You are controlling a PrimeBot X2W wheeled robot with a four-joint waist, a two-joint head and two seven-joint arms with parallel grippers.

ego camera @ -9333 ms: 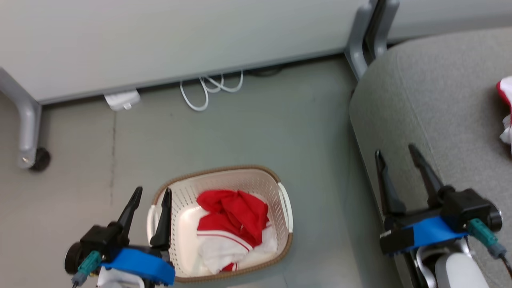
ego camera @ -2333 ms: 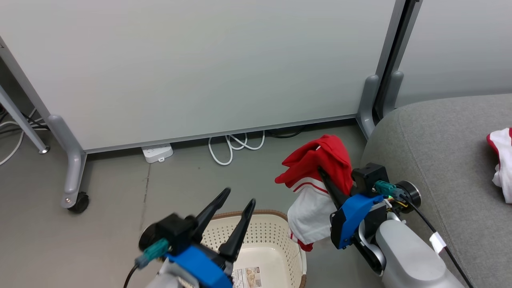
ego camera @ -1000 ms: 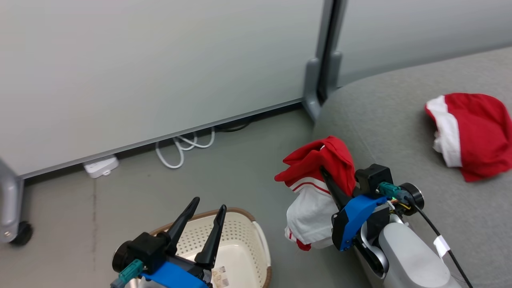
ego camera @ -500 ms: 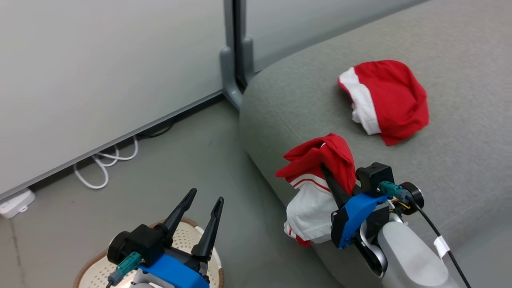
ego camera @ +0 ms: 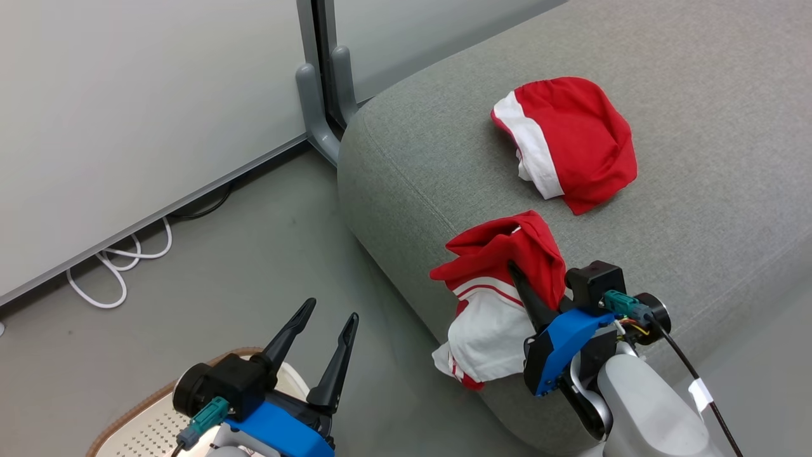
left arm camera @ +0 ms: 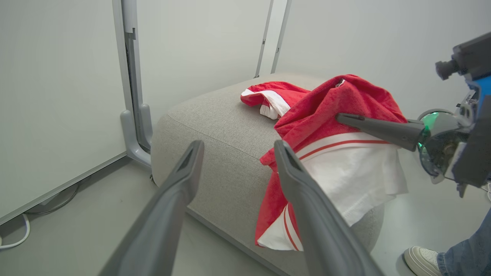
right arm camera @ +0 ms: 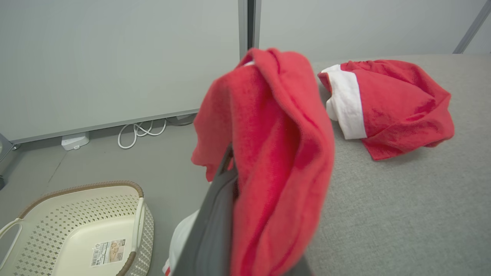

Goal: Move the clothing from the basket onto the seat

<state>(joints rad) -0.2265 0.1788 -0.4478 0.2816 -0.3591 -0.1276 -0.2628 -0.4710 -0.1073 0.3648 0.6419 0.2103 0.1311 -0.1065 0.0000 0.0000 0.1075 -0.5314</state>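
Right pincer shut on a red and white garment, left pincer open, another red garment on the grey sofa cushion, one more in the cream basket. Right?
No: the cream perforated plastic basket holds no garment; the right wrist view shows its bare bottom. Rest holds: right pincer shut on the red and white garment, left pincer open, another red garment on the grey fabric sofa cushion.
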